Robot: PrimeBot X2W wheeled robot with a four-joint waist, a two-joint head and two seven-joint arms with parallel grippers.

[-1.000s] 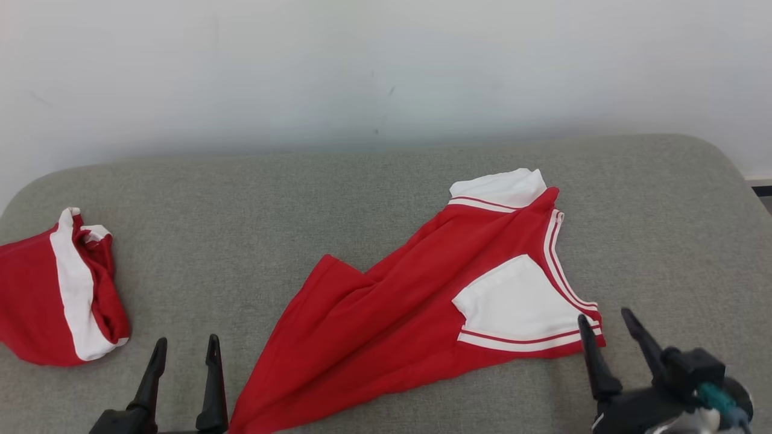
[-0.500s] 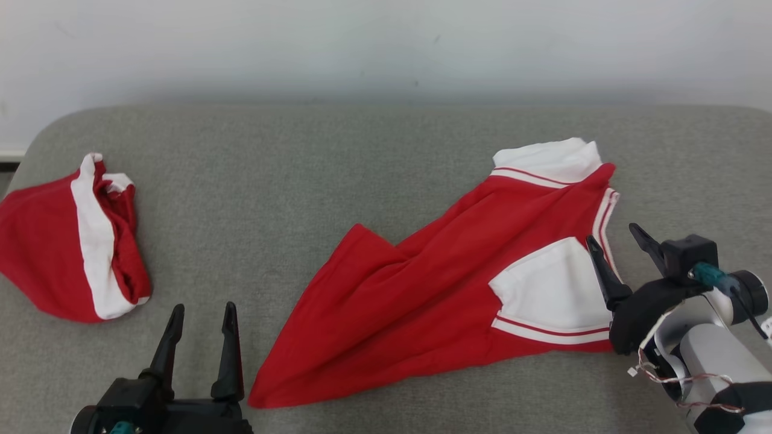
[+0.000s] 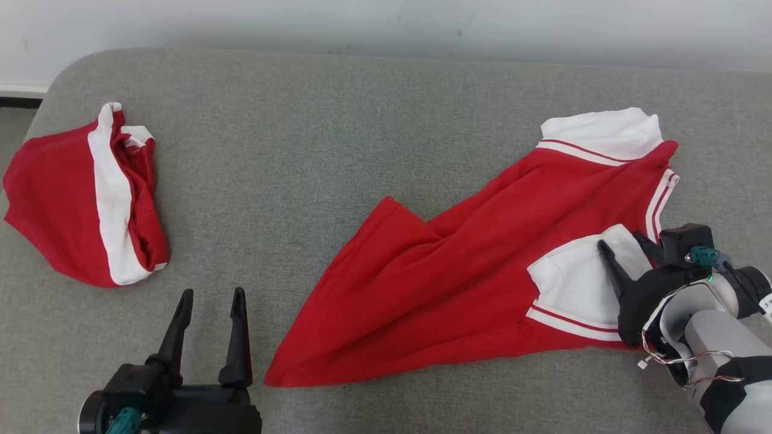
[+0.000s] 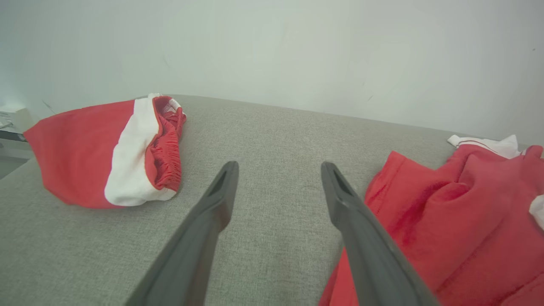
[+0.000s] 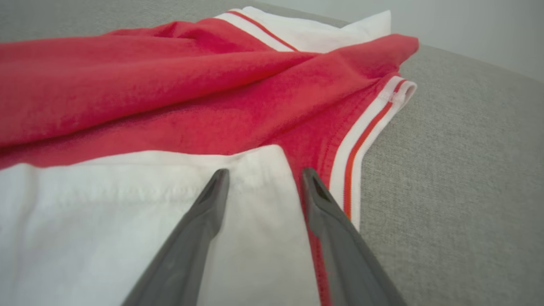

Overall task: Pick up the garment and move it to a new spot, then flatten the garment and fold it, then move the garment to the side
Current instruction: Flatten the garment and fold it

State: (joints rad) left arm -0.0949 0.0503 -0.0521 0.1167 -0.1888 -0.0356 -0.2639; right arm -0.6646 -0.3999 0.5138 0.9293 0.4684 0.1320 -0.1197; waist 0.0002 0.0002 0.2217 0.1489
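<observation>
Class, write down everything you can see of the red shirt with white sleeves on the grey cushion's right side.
The red shirt with white sleeves looks like soft knit. It lies rumpled and slantwise on the grey woven cushion, hem toward the robot's left, body creased in long folds. Both white sleeves carry red-striped cuffs; the neckline trim is white with a red stripe. The right gripper hangs with jaws apart over the nearer sleeve's corner; contact unclear.

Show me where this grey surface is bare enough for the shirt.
Bare: the wide middle of the grey surface between red shorts and red shirt, and the far strip by the wall. Crowded: the right side, with shirt and right gripper.
</observation>
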